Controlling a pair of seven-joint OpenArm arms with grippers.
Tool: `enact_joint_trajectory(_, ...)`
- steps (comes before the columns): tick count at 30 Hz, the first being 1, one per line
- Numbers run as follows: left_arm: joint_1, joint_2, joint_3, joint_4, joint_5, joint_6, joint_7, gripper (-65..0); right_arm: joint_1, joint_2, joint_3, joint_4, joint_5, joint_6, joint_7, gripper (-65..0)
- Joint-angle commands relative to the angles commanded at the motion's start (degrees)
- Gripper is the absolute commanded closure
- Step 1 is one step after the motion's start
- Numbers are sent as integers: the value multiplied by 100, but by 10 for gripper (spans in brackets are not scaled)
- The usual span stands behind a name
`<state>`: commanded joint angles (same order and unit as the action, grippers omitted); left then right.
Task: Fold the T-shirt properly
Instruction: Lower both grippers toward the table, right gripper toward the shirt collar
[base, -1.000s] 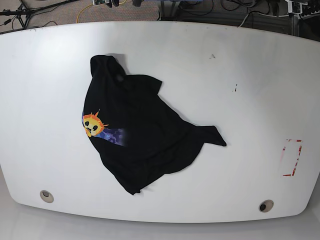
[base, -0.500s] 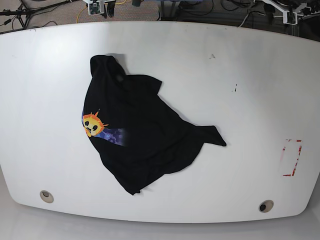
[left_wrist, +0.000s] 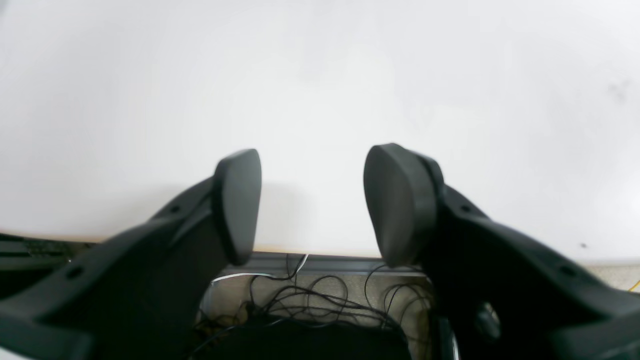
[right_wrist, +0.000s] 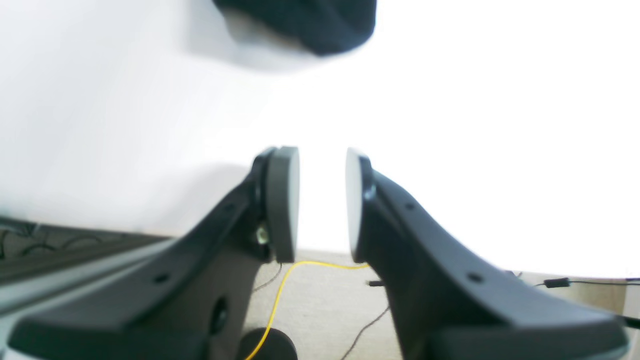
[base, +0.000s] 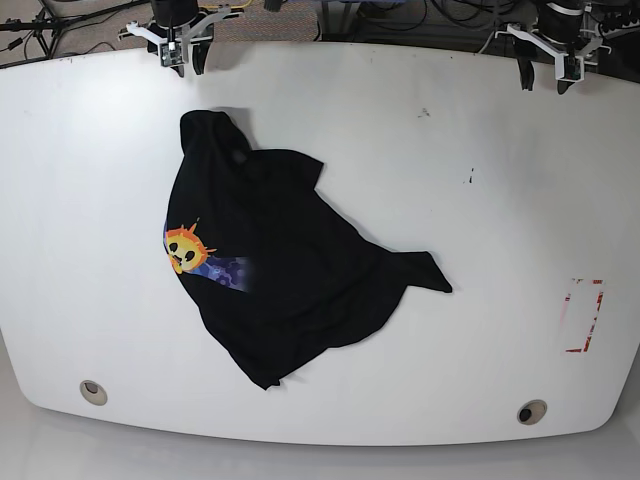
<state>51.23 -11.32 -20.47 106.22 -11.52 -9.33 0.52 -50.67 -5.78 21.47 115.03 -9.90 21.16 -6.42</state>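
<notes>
Fingers: left gripper wide apart, right gripper narrowly apart, both empty | Change: I see both arms newly entered at the table's far edge | T-shirt: crumpled, left-of-centre on table, unmoved | Folding unstarted.

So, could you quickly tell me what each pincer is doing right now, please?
Left pincer: open, holding nothing.
Right pincer: open, holding nothing, short of the T-shirt.
</notes>
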Motion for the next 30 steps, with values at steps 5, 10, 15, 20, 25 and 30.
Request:
enact_joint_trajectory(5, -239, 31, 63, -36, -50, 26, -1, -319, 130, -14, -31, 83, -106, -12, -44, -123)
enact_joint_trajectory(10, -317, 45, 57, -44, -45, 20, 28, -320, 232, -14, -164, 78, -157, -16, -72, -120)
enact_joint_trajectory(15, -475, 53, 3, -20, -70, 14, 79, -321, 391, -24, -312, 94, -152, -17, -168, -120)
enact_joint_trajectory(20, -722, 47, -233, 11, -130, -1, 66, -326, 700, -55, -532, 106, 36, 21, -244, -146)
enact_joint_trajectory(25, -781, 54, -261, 18, -145, -9, 73, -330, 831, -56, -587, 101, 28, 58, -254, -182)
enact_joint_trajectory(30, -823, 50, -260, -5, -145, -18, 38, -339, 941, -63, -597, 105, 31, 155, -236, -225)
